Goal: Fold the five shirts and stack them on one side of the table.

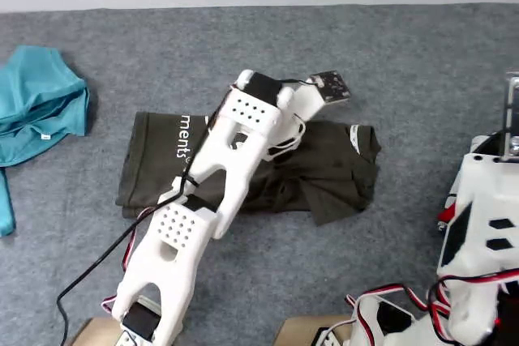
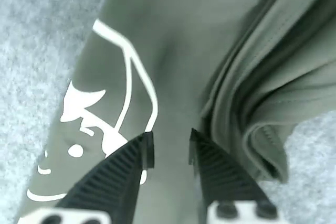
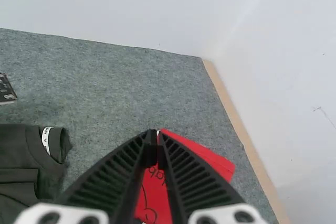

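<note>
Materials and shapes: the table top (image 1: 405, 62) is covered in grey, felt-like carpet with a short, nubby pile. A tan wooden edge strip (image 3: 236, 124) borders it on the right arm's side.

A dark olive jersey shirt (image 1: 332, 164) lies near the middle of the table and is partly folded. It forms a rough rectangle, with bunched, creased layers along the near edge. Its cloth (image 2: 173, 51) is smooth and matte. It carries a white line-drawn print (image 2: 113, 114), and several stacked hems lie beside the print. The collar end with its small white label (image 3: 47, 140) points toward the right arm.

A teal shirt of soft knit (image 1: 40, 103) lies loosely crumpled at the table's left edge, well apart from the olive shirt.

A flat red cloth with a dark mark (image 3: 210, 163) lies on the carpet near the wooden strip.

Claws: the left claw (image 2: 170, 148) has black ribbed fingers (image 2: 121, 171) and sits over the olive shirt, just beside the print. It is parted by a narrow gap with nothing between the fingers. Contact with the cloth cannot be confirmed.

The right claw (image 3: 156, 136) has its ribbed fingers pressed fully together and hangs over the red cloth. It does not touch the cloth.
</note>
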You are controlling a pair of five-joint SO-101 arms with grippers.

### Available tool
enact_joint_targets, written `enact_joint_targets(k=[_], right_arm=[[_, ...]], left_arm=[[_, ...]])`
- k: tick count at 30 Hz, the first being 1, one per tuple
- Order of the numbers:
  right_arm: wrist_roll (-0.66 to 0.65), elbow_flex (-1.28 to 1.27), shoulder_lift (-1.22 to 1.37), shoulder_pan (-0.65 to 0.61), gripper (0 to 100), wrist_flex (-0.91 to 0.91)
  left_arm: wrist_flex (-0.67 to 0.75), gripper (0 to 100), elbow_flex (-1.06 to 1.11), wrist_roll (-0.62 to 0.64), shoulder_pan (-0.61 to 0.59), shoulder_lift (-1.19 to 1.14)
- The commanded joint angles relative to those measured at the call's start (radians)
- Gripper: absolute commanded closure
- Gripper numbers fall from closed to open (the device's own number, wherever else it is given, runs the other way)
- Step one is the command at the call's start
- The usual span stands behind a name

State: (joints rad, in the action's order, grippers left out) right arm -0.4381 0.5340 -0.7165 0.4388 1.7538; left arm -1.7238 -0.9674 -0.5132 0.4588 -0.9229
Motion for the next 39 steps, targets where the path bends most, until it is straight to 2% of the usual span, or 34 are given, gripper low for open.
enact_joint_targets(k=[1, 13, 21, 31, 39], right_arm=[[-0.009, 0.040, 0.007, 0.010, 98.7, 0.038], [-0.009, 0.038, 0.007, 0.008, 98.7, 0.038], [-0.009, 0.038, 0.007, 0.008, 98.7, 0.038], [-0.009, 0.038, 0.007, 0.010, 98.7, 0.038], [-0.009, 0.038, 0.005, 0.012, 98.7, 0.038]], left_arm=[[-0.031, 88, -0.033, -0.009, 0.026, 0.072], [-0.031, 88, -0.038, -0.046, -0.075, -0.097], [-0.031, 88, -0.041, -0.046, -0.075, -0.034], [-0.032, 88, -0.021, -0.038, 0.006, 0.104], [-0.031, 88, 0.248, -0.038, 0.201, 0.161]])
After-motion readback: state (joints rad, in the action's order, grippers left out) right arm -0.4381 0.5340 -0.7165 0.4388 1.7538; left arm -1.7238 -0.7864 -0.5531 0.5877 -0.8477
